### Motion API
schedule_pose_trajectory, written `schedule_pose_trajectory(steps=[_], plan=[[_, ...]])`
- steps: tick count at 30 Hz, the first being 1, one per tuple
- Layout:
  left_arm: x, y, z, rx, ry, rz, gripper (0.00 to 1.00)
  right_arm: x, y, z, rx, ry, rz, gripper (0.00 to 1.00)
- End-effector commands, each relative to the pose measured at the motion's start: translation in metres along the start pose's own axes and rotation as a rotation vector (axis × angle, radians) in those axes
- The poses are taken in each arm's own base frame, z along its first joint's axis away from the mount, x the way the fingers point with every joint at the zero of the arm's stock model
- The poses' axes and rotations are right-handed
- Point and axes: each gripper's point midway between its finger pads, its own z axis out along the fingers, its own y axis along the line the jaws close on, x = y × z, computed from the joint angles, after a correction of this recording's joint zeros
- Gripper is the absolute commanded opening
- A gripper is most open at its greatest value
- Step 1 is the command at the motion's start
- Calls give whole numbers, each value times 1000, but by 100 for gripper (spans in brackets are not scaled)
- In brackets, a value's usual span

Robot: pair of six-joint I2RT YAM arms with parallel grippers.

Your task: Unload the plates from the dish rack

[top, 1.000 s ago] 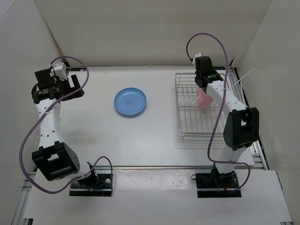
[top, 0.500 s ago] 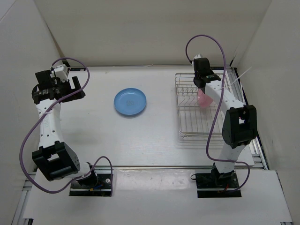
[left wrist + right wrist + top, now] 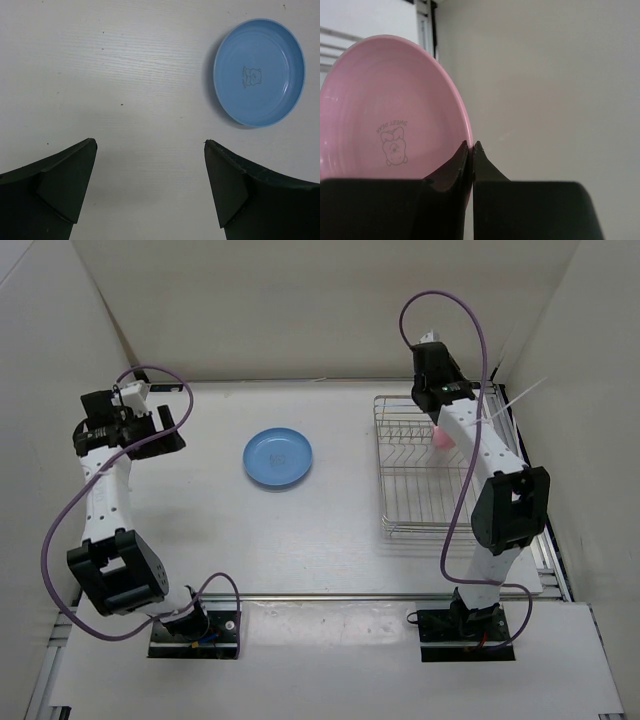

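Note:
The light blue plate [image 3: 278, 457] lies flat on the table left of the dish rack [image 3: 425, 490]; it also shows in the left wrist view [image 3: 259, 71]. My right gripper [image 3: 440, 425] is shut on the rim of the pink plate [image 3: 390, 115], which stands on edge above the back part of the rack; only a small pink piece of it [image 3: 442, 437] shows from above. My left gripper [image 3: 150, 150] is open and empty above bare table, left of the blue plate.
White walls close in the table on three sides. The rack stands at the right, close to the right wall. A purple cable loops over each arm.
My right gripper has risen and moved toward the back with the pink plate, so less of the plate shows under the arm. The right wrist has turned slightly.

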Motion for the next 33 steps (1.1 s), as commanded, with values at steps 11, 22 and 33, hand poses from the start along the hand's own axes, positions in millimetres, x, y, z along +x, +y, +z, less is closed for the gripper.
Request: schedule_pose_trajectory(steps=[11,22,33], plan=[[-23,-79,33,234,23,150,100,-49,-106,-84,73,-227,308,0],[16,-273,24,717,127,468,100,-49,28,-184,-767,-612,335,0],[30,-356,6,860,150,498,97,-46,48,-202,-885,-623,343,0]])
